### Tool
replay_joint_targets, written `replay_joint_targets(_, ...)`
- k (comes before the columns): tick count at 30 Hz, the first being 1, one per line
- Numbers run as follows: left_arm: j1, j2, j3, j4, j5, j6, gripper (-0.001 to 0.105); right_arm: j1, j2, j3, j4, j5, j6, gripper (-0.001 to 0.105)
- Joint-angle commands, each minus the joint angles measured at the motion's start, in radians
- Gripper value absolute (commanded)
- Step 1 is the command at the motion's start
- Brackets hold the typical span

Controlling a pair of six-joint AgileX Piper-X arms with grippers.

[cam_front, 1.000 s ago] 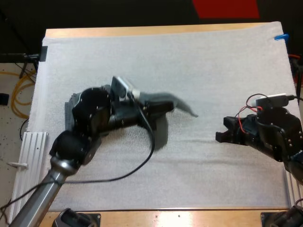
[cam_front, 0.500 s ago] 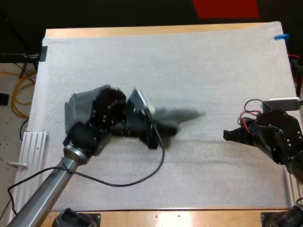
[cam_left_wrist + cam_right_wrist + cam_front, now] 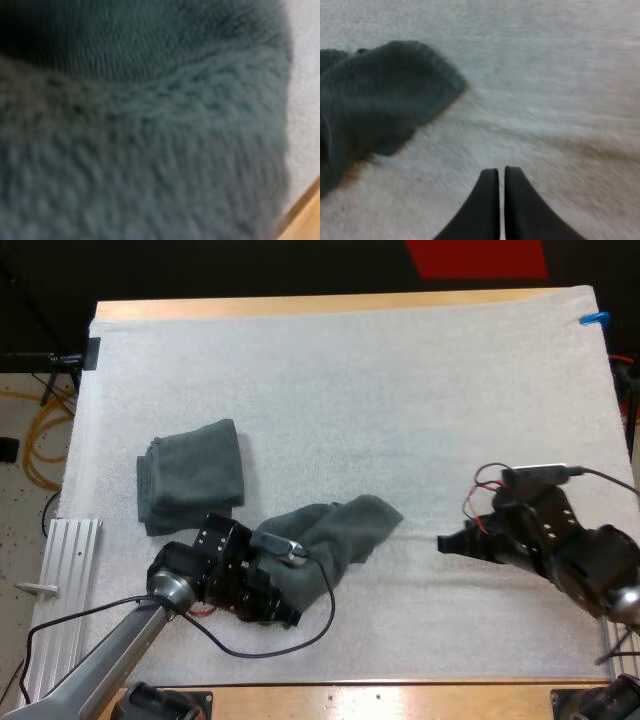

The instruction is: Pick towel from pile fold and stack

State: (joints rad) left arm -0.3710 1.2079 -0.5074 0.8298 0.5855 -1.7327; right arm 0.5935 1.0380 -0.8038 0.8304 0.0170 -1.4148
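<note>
crumpled towel lay on white mat near surface's front edge, left of centre. folded stack nearby toward left edge. left tool at towel's near end, state could not be told. right tool pressed together on nothing, over mat near right edge.

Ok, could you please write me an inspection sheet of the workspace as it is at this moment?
Surface: white mat covers the wooden table; it lies flat, no stains seen.
Job's things: folded stack of dark grey-green towels at the mat's left; crumpled towel lies apart from it, nearer the middle.
Clutter: nothing seen.
Grippers: left gripper low at the crumpled towel's near end; right gripper over bare mat, fingers shut on nothing, pointing toward the crumpled towel.
Cables: yellow cable on the floor left of the table.
Surroundings: ribbed metal rail beside the table's left edge; no person seen.
</note>
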Motion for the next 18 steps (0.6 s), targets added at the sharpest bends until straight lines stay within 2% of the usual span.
replay_joint_targets(1, 0.003, -0.009, -0.001, 0.016, -0.025, 0.005, 0.0, 0.0, 0.033, 0.003, -0.079, -0.028, -0.013, 0.0)
replay_joint_targets(7, 0.003, -0.009, -0.001, 0.041, -0.15, 0.003, 0.0, 0.0, 0.222, 0.001, -0.219, -0.05, -0.132, 0.0)
replay_joint_targets(12, 0.003, -0.009, -0.001, 0.044, -0.156, 0.003, 0.0, 0.0, 0.374, -0.041, -0.212, -0.064, -0.238, 0.0)
replay_joint_targets(15, 0.003, -0.009, -0.001, 0.044, -0.167, 0.003, 0.0, 0.0, 0.451, -0.089, -0.212, -0.07, -0.281, 0.012)
replay_joint_targets(17, 0.003, -0.009, -0.001, 0.044, -0.166, 0.003, 0.0, -0.002, 0.5, -0.13, -0.212, -0.085, -0.295, 0.033)
replay_joint_targets(18, 0.003, -0.009, -0.001, 0.044, -0.166, 0.003, 0.0, -0.002, 0.513, -0.138, -0.212, -0.085, -0.295, 0.039)
